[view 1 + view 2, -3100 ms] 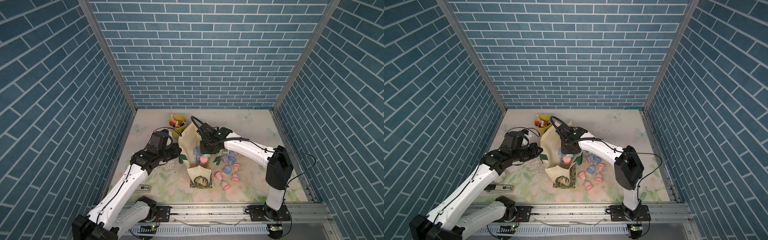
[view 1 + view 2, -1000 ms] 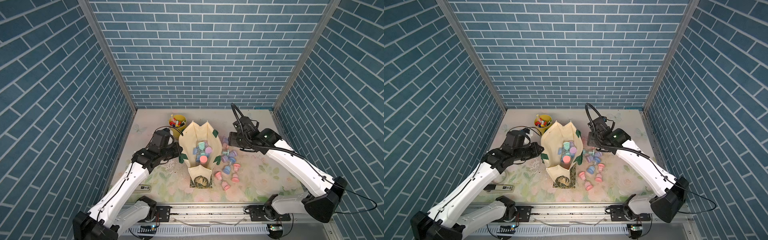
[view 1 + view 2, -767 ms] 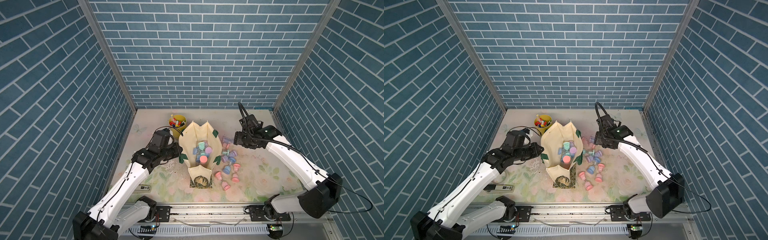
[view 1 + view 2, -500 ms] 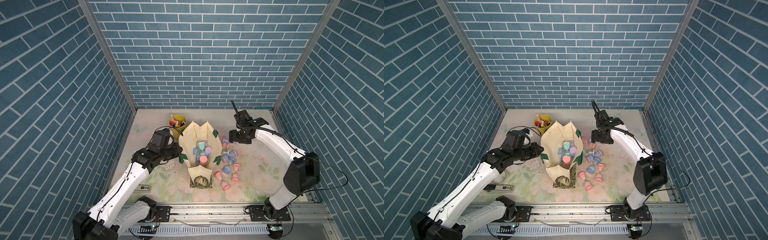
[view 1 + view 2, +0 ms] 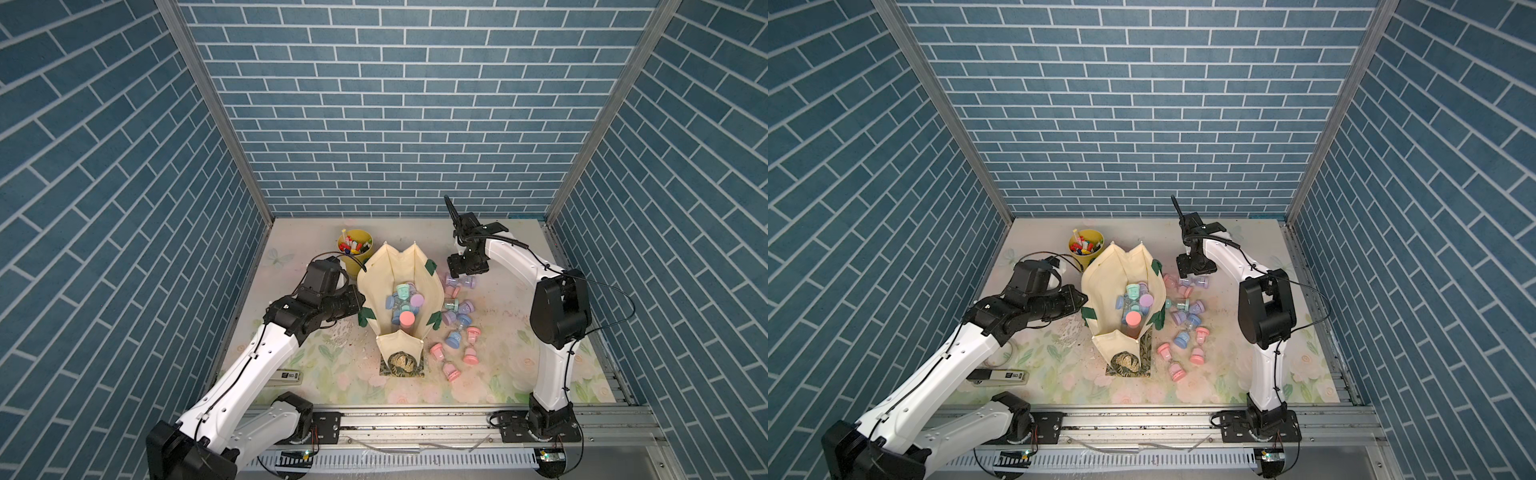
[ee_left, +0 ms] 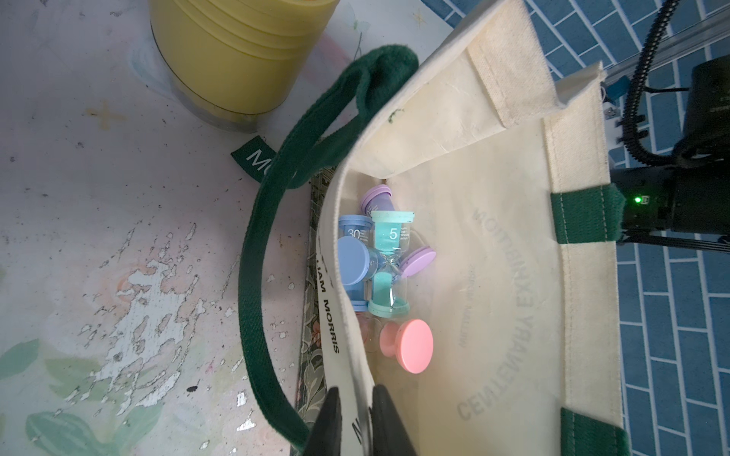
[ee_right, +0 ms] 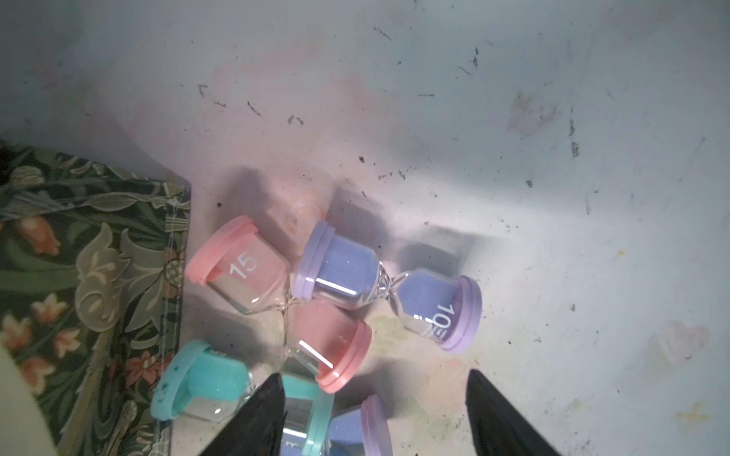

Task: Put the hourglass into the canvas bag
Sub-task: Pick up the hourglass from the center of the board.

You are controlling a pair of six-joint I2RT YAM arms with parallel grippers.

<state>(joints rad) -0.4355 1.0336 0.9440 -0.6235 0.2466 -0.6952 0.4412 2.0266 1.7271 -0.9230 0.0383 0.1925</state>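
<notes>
Two grippers: right gripper (image 7: 374, 377) spread wide over a purple hourglass (image 7: 385, 286) lying on the table at the bag's 3 o'clock. Left gripper (image 6: 355, 391) pinches the canvas bag (image 5: 374, 286) rim at 9 o'clock. At least four hourglasses (image 6: 391, 256) inside; roughly ten loose ones (image 5: 453, 340) on the floral table (image 5: 498, 374), 3 to 5 o'clock. One yellow cup (image 5: 353, 266) at 11. Blue brick walls (image 5: 395, 124).

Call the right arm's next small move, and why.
Probably lower the right gripper, jaws open, onto the lilac-capped glass hourglass marked 10: it lies on the mat just ahead of its jaws, while the left gripper pinches the rim of the cream canvas bag.
</notes>
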